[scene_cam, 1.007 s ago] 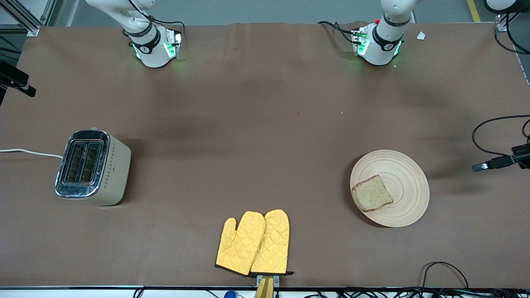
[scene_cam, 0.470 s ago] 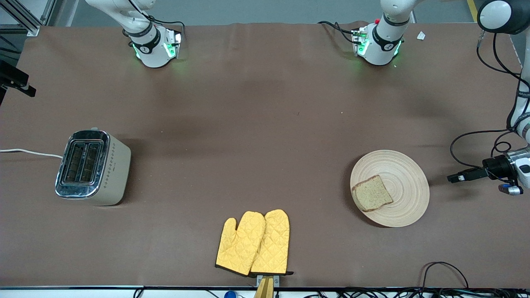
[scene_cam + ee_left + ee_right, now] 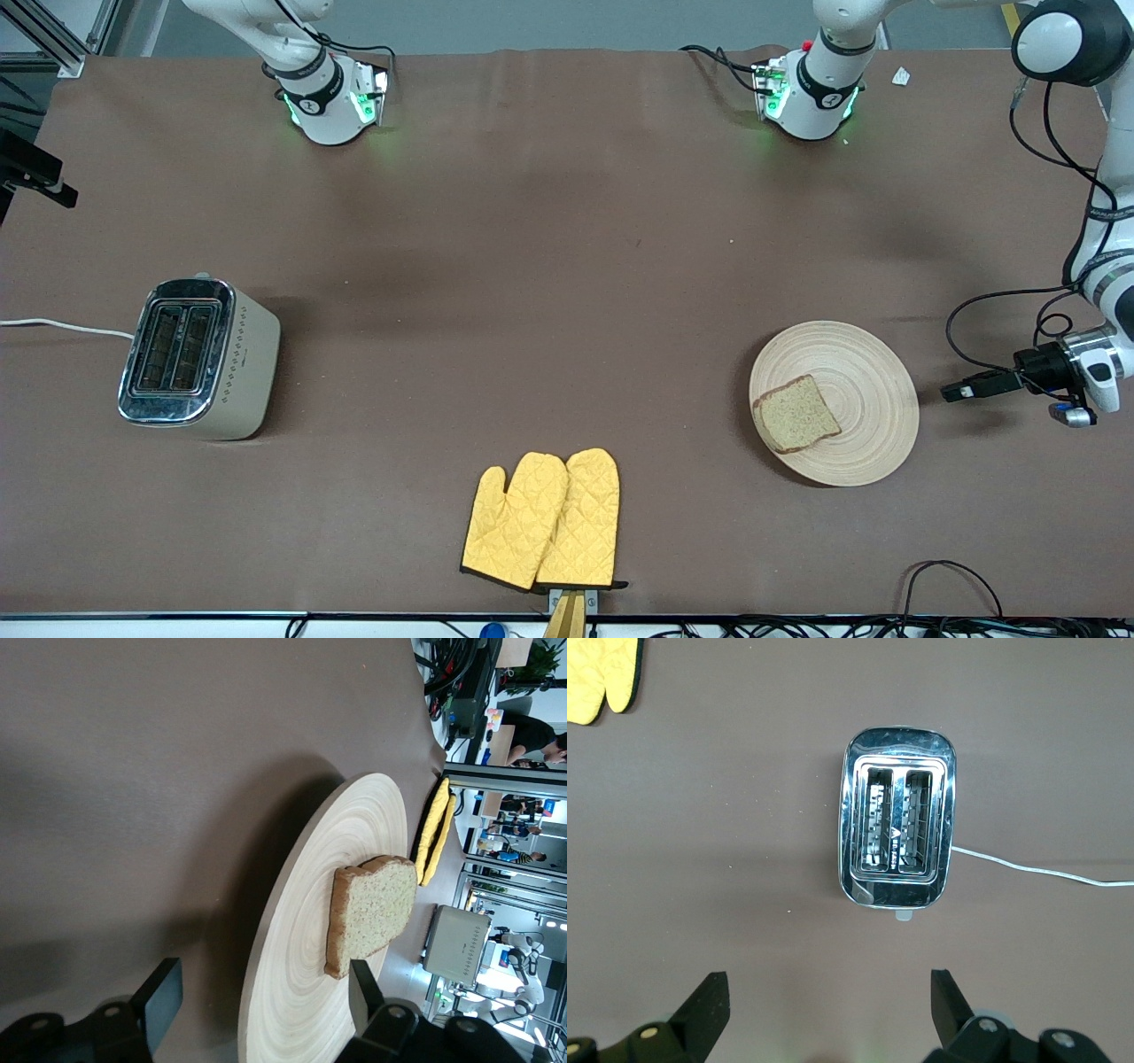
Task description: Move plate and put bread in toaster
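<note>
On the brown table, my left gripper is wide open, holding nothing, beside the plate. Next I grab its rim.

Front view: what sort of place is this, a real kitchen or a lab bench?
Most likely a robotics lab staged as a kitchen: two arm bases bolted to a table under a brown cloth, loose cables at its edges, and props laid out apart: toaster, plate with bread, yellow oven mitts.

The bread lies on the plate near the table's left-arm end; the toaster stands near the right-arm end.
</note>
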